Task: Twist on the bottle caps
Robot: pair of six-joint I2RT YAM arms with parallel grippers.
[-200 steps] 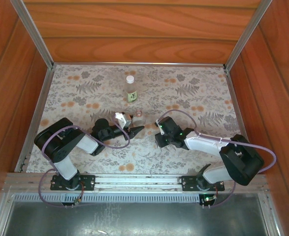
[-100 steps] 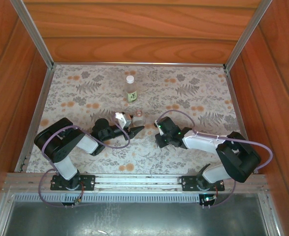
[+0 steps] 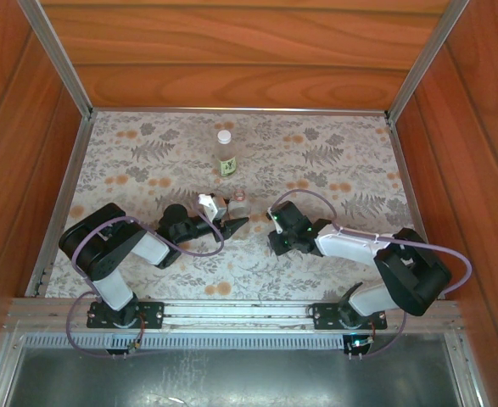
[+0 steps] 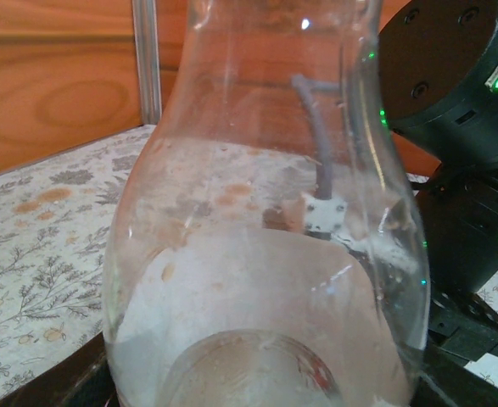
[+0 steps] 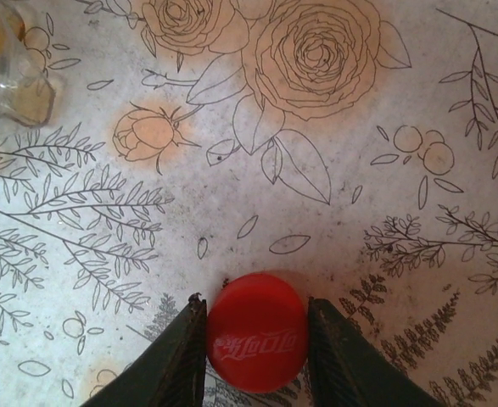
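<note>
The red cap (image 5: 257, 335) lies on the flowered cloth, logo up. My right gripper (image 5: 256, 360) is shut on it, both fingers touching its sides; from above, the right gripper (image 3: 279, 238) points down at the cloth. The short clear bottle (image 4: 265, 254) stands upright between the dark left fingers (image 4: 83, 386). Its neck is open and reddish (image 3: 239, 200), and my left gripper (image 3: 232, 214) is part open. The taller bottle (image 3: 226, 158) with the green-yellow label stands further back, with the white cap (image 3: 224, 135) on top.
Wooden walls and an aluminium frame (image 3: 232, 110) enclose the flowered cloth (image 3: 147, 170). The right arm's black wrist (image 4: 456, 127) sits just right of the short bottle. A bit of clear bottle (image 5: 2, 68) shows at the upper left of the right wrist view.
The right arm has shifted slightly left, its elbow drawing in. The left arm and both bottles have stayed put.
</note>
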